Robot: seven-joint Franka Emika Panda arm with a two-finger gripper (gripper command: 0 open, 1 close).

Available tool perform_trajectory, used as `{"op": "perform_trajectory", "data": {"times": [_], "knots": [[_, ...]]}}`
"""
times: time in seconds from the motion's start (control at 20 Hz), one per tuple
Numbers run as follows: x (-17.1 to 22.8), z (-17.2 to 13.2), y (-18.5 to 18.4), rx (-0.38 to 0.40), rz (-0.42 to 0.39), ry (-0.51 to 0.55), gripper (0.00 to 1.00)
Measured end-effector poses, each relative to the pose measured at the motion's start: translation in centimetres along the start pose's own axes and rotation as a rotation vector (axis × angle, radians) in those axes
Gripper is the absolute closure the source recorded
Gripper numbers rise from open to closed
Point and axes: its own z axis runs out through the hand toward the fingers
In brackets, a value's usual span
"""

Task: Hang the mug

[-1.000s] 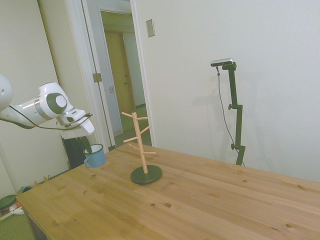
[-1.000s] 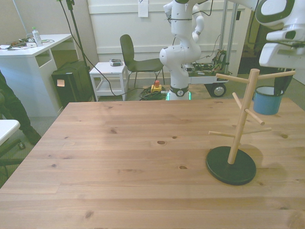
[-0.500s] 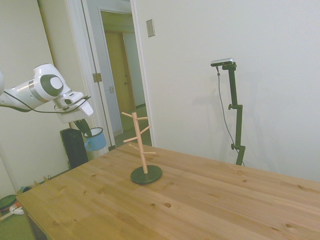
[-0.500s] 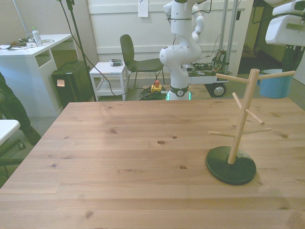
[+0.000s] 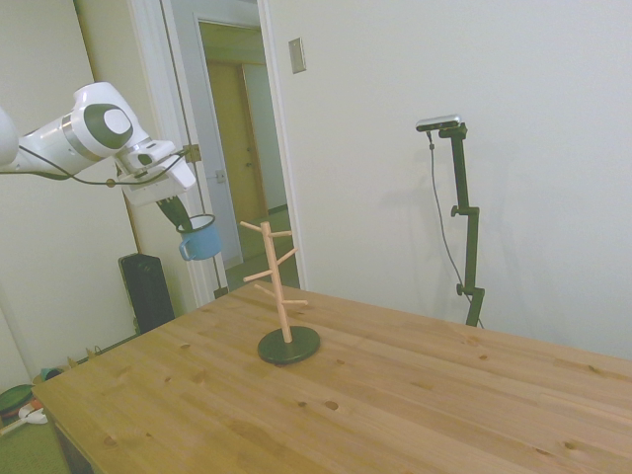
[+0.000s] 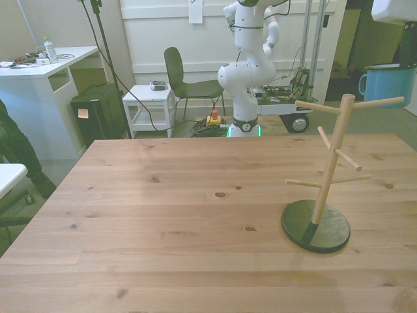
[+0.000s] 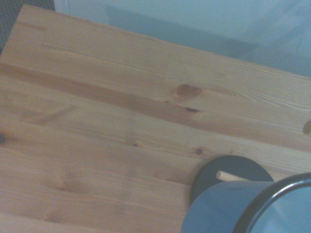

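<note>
Claw [image 5: 184, 219] pinching mug [image 5: 199, 238] by rim, airborne near peg tree [image 5: 276, 286] top. You: turn handle toward top peg, approach level, slide on, then release.

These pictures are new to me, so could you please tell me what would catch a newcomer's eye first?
Most striking is the light-blue mug, held in the air by the gripper off the table's edge, about level with the top of the wooden peg tree. The peg tree stands alone on its dark round base on the wooden table, toward the front view's right, with all its pegs bare.
</note>
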Motion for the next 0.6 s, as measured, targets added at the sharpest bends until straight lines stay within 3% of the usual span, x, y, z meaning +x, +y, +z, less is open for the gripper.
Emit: {"op": "perform_trajectory", "data": {"times": [0.6], "knots": [[5.9, 0.8, -2.1, 0.006, 0.023, -0.024, 1.00]]}}
